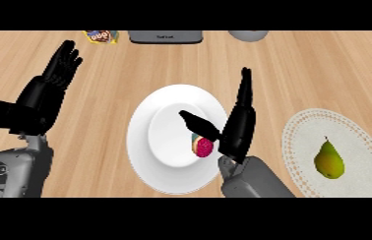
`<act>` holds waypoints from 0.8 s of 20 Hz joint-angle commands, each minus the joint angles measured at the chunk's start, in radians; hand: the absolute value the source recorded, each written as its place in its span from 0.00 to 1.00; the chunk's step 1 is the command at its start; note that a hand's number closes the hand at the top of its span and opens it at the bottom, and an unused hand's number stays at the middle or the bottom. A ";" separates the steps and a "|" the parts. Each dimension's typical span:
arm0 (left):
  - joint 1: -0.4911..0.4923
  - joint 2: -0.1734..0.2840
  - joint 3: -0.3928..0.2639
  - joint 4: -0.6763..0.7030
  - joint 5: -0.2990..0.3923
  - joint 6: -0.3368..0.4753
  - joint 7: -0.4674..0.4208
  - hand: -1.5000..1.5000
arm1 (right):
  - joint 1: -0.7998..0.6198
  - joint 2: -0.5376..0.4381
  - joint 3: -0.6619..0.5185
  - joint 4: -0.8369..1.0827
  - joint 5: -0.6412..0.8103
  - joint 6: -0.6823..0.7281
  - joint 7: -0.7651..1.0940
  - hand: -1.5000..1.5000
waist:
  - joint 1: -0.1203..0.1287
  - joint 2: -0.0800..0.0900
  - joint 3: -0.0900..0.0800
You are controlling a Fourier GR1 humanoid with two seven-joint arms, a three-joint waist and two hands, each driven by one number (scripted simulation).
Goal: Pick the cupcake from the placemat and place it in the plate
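Counter (291,72) wood, with a few things at the back. Plate (163,158), white, lies under the right hand (238,131); placemat (301,131) off to that hand's right, carrying a pear (328,159). Right hand's fingers straight and together, thumb out over the cupcake (202,146), which rests on the plate beside the palm. Left hand (51,84) rests open, far left. Risk: withdrawing sideways, thumb could snag the cupcake and tip it.

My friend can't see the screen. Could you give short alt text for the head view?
The robot's right hand, fingers straight, is over a white plate with a cupcake lying on it beside the thumb. A pear sits on a round placemat at right; the left hand rests open at left.
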 commanded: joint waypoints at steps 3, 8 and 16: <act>0.012 0.016 0.035 -0.014 0.021 -0.014 0.019 0.50 | 0.264 -0.123 0.048 -0.308 -0.052 -0.036 -0.080 0.00 | -0.016 -0.003 0.000; 0.035 -0.021 0.008 0.008 -0.031 0.010 -0.040 0.50 | 0.457 -0.245 0.098 -0.447 -0.124 -0.052 -0.191 0.00 | -0.014 -0.001 0.000; 0.057 0.007 0.043 -0.058 0.004 -0.030 0.003 0.50 | 0.651 -0.444 0.060 -0.629 -0.316 -0.089 -0.361 0.00 | -0.009 -0.001 0.000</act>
